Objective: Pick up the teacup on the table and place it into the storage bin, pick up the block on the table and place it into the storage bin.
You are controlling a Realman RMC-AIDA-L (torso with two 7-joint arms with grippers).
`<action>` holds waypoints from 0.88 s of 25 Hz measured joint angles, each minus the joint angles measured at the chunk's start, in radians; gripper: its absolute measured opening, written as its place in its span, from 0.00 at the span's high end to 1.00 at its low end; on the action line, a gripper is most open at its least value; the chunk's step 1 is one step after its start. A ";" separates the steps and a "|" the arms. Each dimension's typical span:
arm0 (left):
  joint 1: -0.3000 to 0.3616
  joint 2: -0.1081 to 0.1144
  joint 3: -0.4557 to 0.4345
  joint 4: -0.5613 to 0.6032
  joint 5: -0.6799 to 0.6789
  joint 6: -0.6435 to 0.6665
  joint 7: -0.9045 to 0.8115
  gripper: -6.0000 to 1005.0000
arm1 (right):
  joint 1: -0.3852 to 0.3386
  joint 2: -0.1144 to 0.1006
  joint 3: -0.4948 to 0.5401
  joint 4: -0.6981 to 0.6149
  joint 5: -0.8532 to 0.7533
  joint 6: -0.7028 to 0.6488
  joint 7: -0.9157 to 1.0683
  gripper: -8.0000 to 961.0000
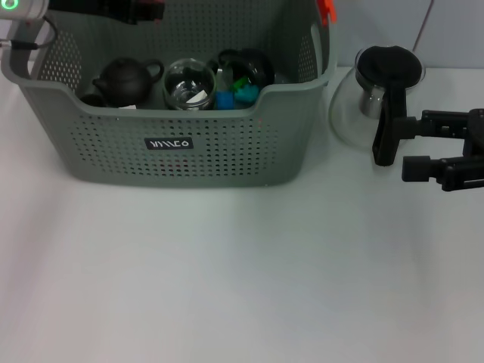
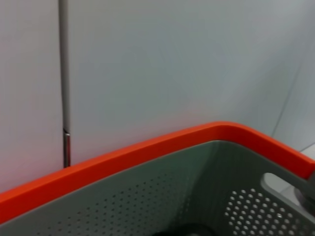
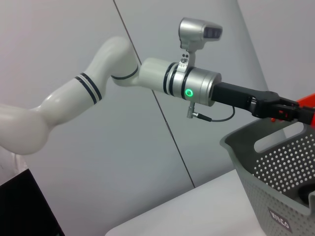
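Note:
The grey perforated storage bin (image 1: pixel 174 144) stands at the back left of the white table. Inside it lie a clear glass teacup (image 1: pixel 189 83), a blue block (image 1: pixel 224 100) and a green block (image 1: pixel 245 91). My left gripper (image 1: pixel 140 9) hovers over the bin's far rim, mostly cut off by the head view's edge. The left wrist view shows the bin's orange rim (image 2: pixel 147 150) and its inner wall. My right gripper (image 1: pixel 397 155) is open and holds nothing, beside the table's right edge. The right wrist view shows the left arm (image 3: pixel 192 86) reaching over the bin (image 3: pixel 285 167).
A dark teapot (image 1: pixel 125 79) and a black round object (image 1: pixel 249 64) also lie in the bin. A round glass pot with a black lid (image 1: pixel 378 91) stands just right of the bin, close behind the right gripper's fingers. White tabletop (image 1: pixel 227 272) stretches in front.

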 joint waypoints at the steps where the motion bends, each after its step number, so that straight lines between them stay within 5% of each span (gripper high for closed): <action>1: 0.000 -0.004 0.006 0.003 0.005 -0.016 0.001 0.75 | 0.002 -0.001 0.000 0.000 0.000 0.000 0.001 0.04; 14: 0.029 -0.021 0.003 -0.067 -0.009 0.067 0.009 0.42 | 0.006 -0.007 -0.001 -0.002 0.004 -0.001 -0.007 0.04; 22: 0.194 -0.087 -0.058 -0.275 -0.346 0.407 0.215 0.22 | 0.007 -0.002 -0.002 -0.005 0.010 -0.002 -0.035 0.04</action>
